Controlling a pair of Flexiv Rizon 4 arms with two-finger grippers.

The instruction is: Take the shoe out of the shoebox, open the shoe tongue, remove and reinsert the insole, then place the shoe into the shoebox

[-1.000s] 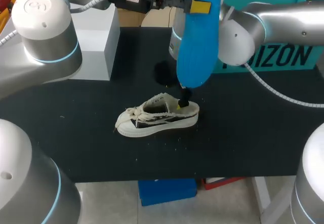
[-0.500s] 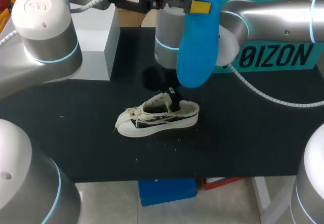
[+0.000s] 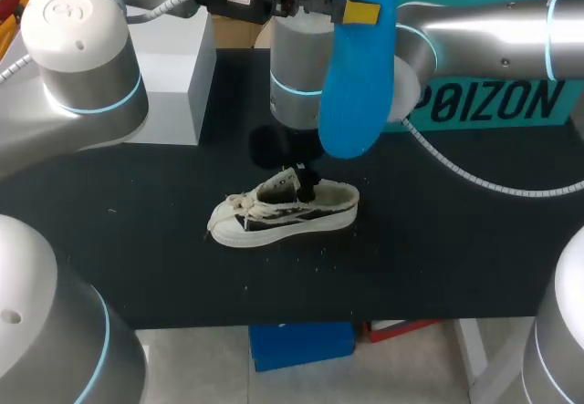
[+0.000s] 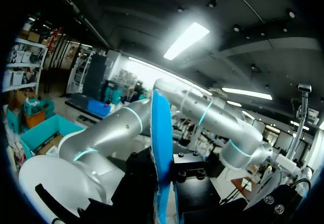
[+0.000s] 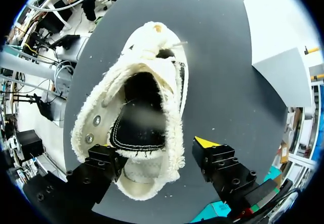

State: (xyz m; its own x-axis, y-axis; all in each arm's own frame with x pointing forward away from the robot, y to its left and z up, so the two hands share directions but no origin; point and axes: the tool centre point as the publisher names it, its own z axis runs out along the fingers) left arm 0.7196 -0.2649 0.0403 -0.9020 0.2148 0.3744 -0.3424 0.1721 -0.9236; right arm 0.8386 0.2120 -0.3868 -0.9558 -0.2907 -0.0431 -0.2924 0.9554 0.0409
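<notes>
Lying crosswise, shoe (image 3: 283, 212) toe leftward | left jaws clamp upright insole (image 3: 356, 76) | right jaws wide astride far collar wall

Frayed canvas, smooth foam, satin shells

The shoe (image 3: 283, 208) is cream canvas, matt and coarse, with its collar and edges frayed into a fuzzy fringe. Small metal eyelets (image 5: 96, 120) glint on its side, and the sole band looks like smooth off-white rubber. Its dark lining is matt, crossed by a line of pale stitching. The insole (image 3: 356, 76) is bright blue, smooth and matt, foam-like. The table (image 3: 456, 240) has a matt black top speckled with pale fibres. The left arm (image 3: 82, 48) and right arm (image 3: 493, 35) have smooth silver-grey shells with a soft sheen. The right gripper (image 5: 154, 153) has matt black finger blocks studded with screw heads, one tipped in yellow. The shoebox (image 3: 493, 103) is matt teal card
</notes>
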